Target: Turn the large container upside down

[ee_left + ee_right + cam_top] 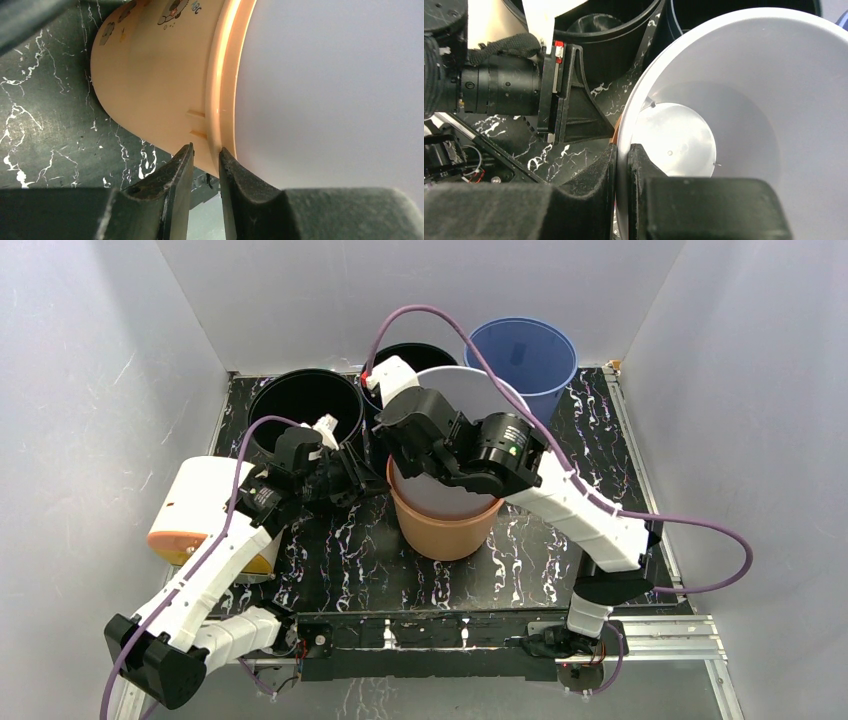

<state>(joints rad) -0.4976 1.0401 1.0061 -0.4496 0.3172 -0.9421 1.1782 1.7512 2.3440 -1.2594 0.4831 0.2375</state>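
Observation:
A white container (pixel 455 405) sits nested inside an orange container (pixel 445 530) in the middle of the black marbled table (pixel 540 540); the white one sticks out well above the orange rim. My right gripper (pixel 405 455) is shut on the white container's left rim (pixel 624 130), one finger inside and one outside; its own view shows the white inside (pixel 734 115). My left gripper (pixel 375 478) is slightly open at the orange container's rim (pixel 220 100), with the orange wall (pixel 150 75) and its cartoon print to the left of the jaws.
Two black buckets (pixel 305 405) (pixel 415 352) and a blue bucket (pixel 525 350) stand along the back. A white and orange appliance (pixel 195 510) lies at the left edge beside the left arm. Grey walls enclose the table.

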